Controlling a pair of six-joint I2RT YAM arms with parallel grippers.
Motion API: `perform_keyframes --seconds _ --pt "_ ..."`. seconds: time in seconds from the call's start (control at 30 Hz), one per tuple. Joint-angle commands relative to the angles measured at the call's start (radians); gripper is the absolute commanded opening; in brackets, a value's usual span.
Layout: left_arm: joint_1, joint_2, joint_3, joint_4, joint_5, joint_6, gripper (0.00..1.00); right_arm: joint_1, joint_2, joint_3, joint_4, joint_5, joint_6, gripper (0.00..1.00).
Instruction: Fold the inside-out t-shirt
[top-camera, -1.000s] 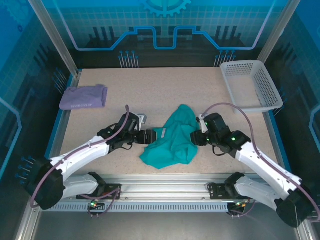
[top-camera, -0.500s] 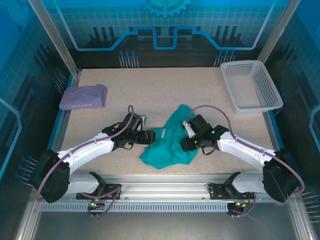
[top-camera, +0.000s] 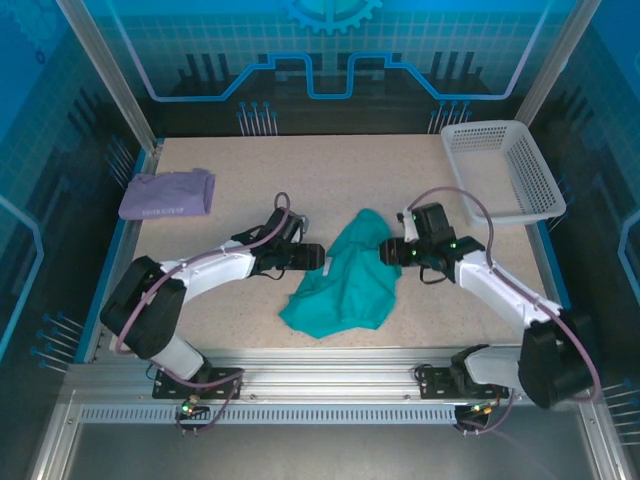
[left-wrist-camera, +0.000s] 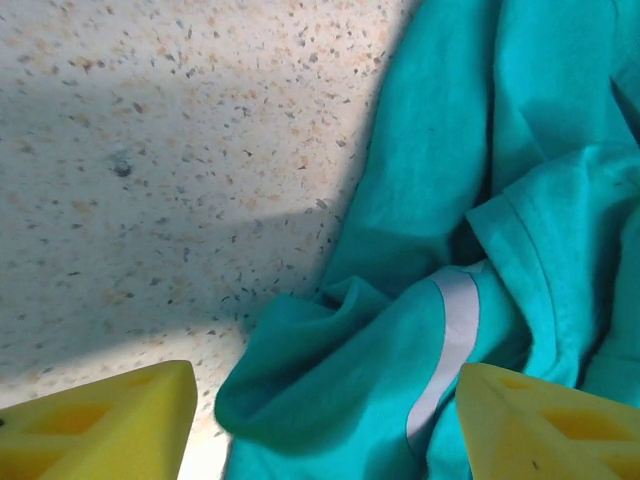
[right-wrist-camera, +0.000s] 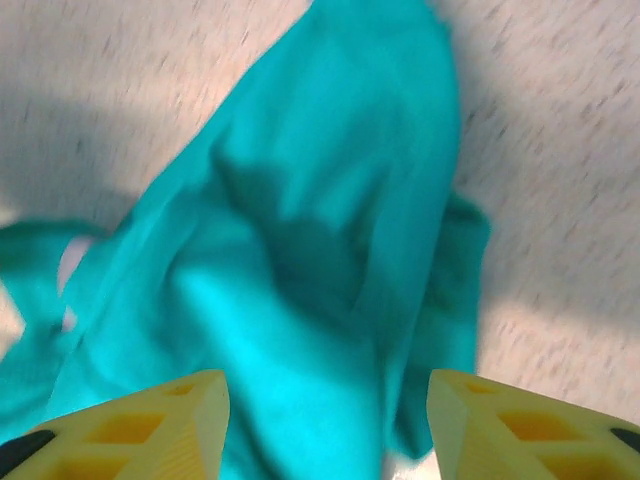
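Lying crumpled mid-frame on the surface (top-camera: 300, 170), the inside-out t-shirt (top-camera: 345, 285) should handle limp and light; grip near the pale neck band (left-wrist-camera: 455, 325). Left claw (top-camera: 318, 257) and right claw (top-camera: 385, 252) flank it, both released.

Teal-green t-shirt (top-camera: 348, 283), crumpled in a heap, mid-table, pale strip, probably the neck label, showing

Left wrist: t-shirt (left-wrist-camera: 520, 150) cut off at right and bottom edges; pale strip (left-wrist-camera: 462, 312) partly tucked under a fold. Right wrist: cloth blurred, seams unreadable. Top: print on purple garment (top-camera: 167, 194) too small to read.
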Motion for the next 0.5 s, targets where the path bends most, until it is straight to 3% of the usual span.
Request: perform_keyframes --seconds 0.0,0.2,0.3,0.4,0.47 --pt "0.003 0.039 0.024 0.052 0.076 -0.028 0.62 -0.068 0.132 0.061 0.123 -0.034 0.005 0.62" --pt "0.003 0.071 0.010 0.081 0.104 -0.032 0.43 -0.060 0.431 0.288 0.047 -0.006 -0.036 0.66" --pt "0.003 0.068 -0.004 0.095 0.107 -0.033 0.35 -0.059 0.560 0.394 -0.014 -0.007 -0.037 0.62" --pt "0.005 0.062 -0.012 0.104 0.103 -0.032 0.27 -0.058 0.654 0.470 -0.045 -0.017 -0.041 0.47" --pt "0.010 0.058 -0.012 0.106 0.101 -0.027 0.20 -0.063 0.675 0.501 -0.045 -0.016 -0.055 0.24"
